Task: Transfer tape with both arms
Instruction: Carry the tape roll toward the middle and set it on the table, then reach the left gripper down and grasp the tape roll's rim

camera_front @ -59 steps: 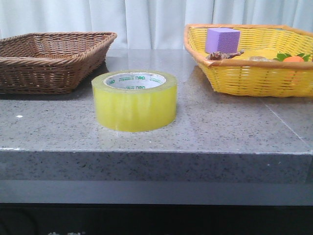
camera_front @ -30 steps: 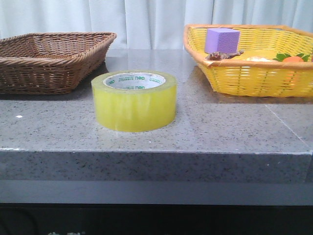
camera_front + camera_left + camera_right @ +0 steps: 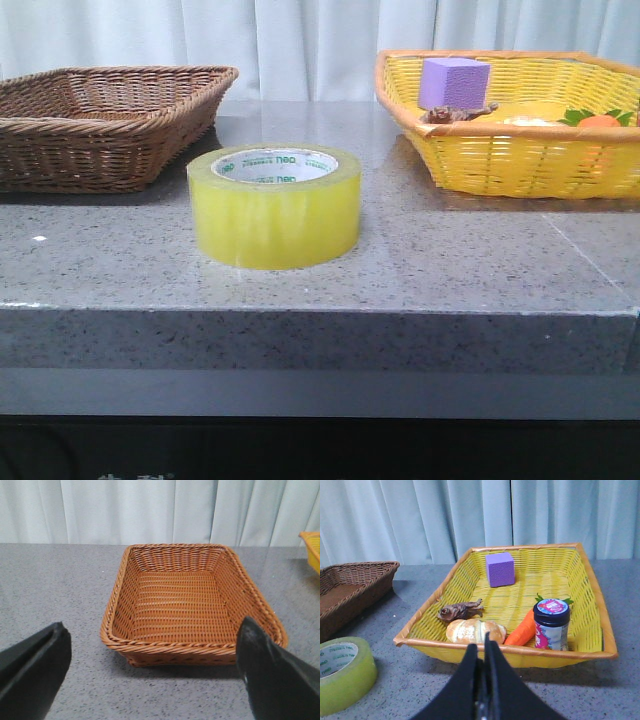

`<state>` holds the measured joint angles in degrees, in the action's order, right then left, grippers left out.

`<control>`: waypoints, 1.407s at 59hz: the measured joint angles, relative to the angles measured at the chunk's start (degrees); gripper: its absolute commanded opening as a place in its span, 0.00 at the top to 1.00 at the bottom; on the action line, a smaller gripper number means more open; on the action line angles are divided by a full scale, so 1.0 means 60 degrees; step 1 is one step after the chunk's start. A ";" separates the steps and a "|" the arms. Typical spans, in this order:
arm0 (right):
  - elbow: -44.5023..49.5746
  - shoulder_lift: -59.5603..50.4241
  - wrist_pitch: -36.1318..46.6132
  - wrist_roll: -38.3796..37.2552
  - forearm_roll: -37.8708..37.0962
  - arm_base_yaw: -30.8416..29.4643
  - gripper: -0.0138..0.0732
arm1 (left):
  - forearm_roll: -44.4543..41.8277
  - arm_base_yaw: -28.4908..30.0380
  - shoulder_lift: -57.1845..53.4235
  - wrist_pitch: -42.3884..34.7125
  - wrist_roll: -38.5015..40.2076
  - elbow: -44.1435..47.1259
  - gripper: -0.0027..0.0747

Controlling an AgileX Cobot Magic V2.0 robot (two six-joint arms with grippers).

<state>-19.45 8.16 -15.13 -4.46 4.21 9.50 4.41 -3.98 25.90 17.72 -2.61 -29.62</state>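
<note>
The yellow tape roll (image 3: 276,206) with a white green-lettered core lies flat on the grey table (image 3: 470,270), between the two baskets and near the front edge. It also shows in the right wrist view (image 3: 341,674). No gripper shows in the front view. My left gripper (image 3: 152,647) is open and empty, its black fingers (image 3: 32,667) wide apart in front of the brown basket (image 3: 185,600). My right gripper (image 3: 482,652) is shut and empty, in front of the yellow basket (image 3: 520,652). The tape lies off to one side of it.
The brown wicker basket (image 3: 105,120) stands empty at the back left. The yellow basket (image 3: 520,150) at the back right holds a purple foam cube (image 3: 456,82), a bread roll (image 3: 475,631), a carrot (image 3: 521,628), a jar (image 3: 551,624) and a brown figure (image 3: 460,611).
The view of the yellow basket shifts very slightly; the tape and both baskets stay in place.
</note>
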 measured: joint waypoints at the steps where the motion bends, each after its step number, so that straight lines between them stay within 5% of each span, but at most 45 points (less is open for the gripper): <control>1: 0.0000 -0.0018 0.0019 0.0000 0.0000 0.0000 0.95 | 0.0102 0.0000 0.0000 -0.0015 0.0000 -0.0003 0.11; 13: 0.0040 -0.0024 0.0084 0.0000 0.0000 0.0000 0.95 | 0.0606 -0.0314 0.0840 0.1285 0.0000 -0.0781 0.11; 26: 0.0040 -0.0024 0.0084 0.0000 0.0000 0.0000 0.95 | 0.1085 -0.1725 0.3345 0.3130 0.0000 -0.2219 0.11; 44: 0.0040 -0.0024 0.0084 0.0000 0.0000 0.0000 0.95 | 0.1907 -0.3912 0.6374 0.3261 0.0000 -0.3517 0.11; 63: 0.0040 -0.0024 0.0084 0.0000 0.0000 0.0000 0.95 | 0.2829 -0.4661 0.9489 0.3240 0.0000 -0.5282 0.12; 76: 0.0040 -0.0024 0.0084 0.0000 0.0000 0.0000 0.95 | 0.2852 -0.4661 1.0811 0.3159 0.0000 -0.6035 0.25; 83: 0.0040 -0.0024 0.0084 0.0000 0.0000 0.0000 0.95 | 0.2870 -0.4661 1.1031 0.3159 0.0000 -0.6082 0.42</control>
<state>-19.20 8.02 -14.63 -4.46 4.21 9.50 21.63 -31.94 92.09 36.67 -2.61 -66.11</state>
